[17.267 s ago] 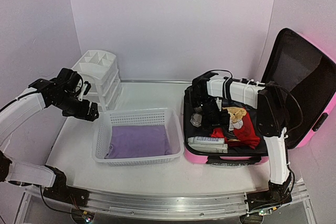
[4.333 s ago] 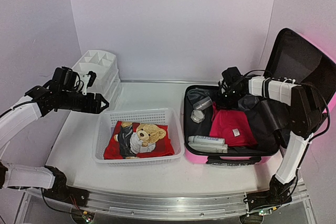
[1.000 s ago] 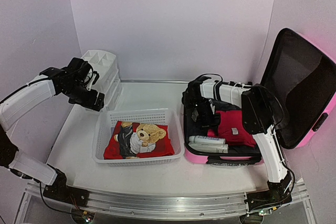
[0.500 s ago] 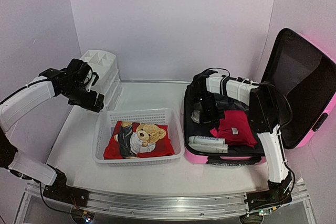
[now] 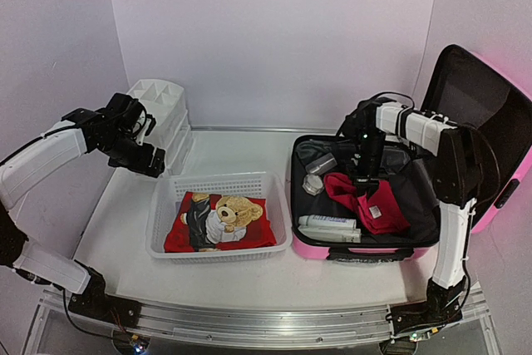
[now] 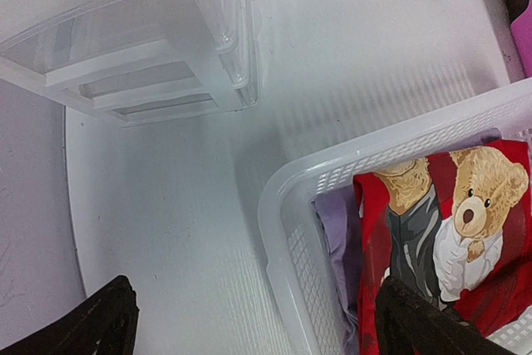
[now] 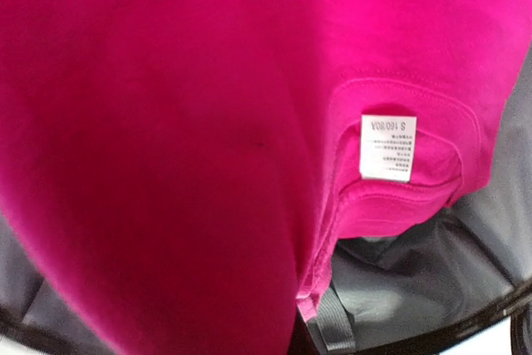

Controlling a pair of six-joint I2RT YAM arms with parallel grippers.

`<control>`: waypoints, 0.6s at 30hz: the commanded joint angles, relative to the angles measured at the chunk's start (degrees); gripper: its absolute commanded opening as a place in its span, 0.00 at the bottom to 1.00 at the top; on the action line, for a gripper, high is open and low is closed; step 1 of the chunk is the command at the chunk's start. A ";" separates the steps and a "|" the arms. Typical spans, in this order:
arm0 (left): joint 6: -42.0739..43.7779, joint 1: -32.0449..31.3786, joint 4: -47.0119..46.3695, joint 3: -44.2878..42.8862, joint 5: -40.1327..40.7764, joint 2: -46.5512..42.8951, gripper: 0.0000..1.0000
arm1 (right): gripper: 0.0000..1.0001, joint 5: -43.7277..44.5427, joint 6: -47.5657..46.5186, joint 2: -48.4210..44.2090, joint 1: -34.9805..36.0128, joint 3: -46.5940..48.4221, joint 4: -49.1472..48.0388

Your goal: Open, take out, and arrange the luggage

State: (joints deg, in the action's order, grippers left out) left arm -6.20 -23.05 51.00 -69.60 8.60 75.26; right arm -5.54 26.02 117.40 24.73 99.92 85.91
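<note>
Step in hand: taking out. The right fingers [image 5: 362,169] are clamped shut on a magenta fabric garment [image 5: 367,199]. Its top is bunched at them and the rest drapes into the case. The right wrist view is filled by this fabric and its white size tag [image 7: 386,147].
Next move: probably let go of the cloth inside the case, then grip it again. A dragging hem could snag the small items.
Left arm: the left fingers [image 6: 93,328] are spread wide and hold nothing, hovering over the table near the basket's far-left corner.
Suitcase: bright-pink hard-shell suitcase [image 5: 309,248] at the table's right, black-lined lid standing open. It holds the garment, white tubes or boxes [image 5: 326,228] along the near wall, and grey items [image 5: 316,161] too small to identify.
Basket: white mesh plastic basket [image 5: 218,180], centre-left. A red teddy-bear-print cloth [image 5: 220,220] lies on a purple cloth [image 6: 334,220].
Drawers: white plastic drawer organizer [image 5: 162,114], far left; contents not discernible.
</note>
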 commanded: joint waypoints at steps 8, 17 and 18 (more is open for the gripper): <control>-5.56 0.28 1.96 -6.33 -0.15 3.27 0.96 | 0.00 -25.58 -12.48 -2.13 -8.95 3.50 -3.03; -11.67 0.24 3.57 -6.92 -2.41 4.19 0.95 | 0.00 -20.05 -13.04 2.22 -8.84 3.10 -2.85; -11.78 0.28 3.69 -6.80 -2.47 4.25 0.95 | 0.00 -19.42 -12.72 2.54 -8.76 3.13 -2.93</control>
State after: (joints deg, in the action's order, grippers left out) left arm -14.94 -23.05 53.74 -73.91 7.51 79.66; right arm -27.38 13.74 118.39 15.44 101.86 83.37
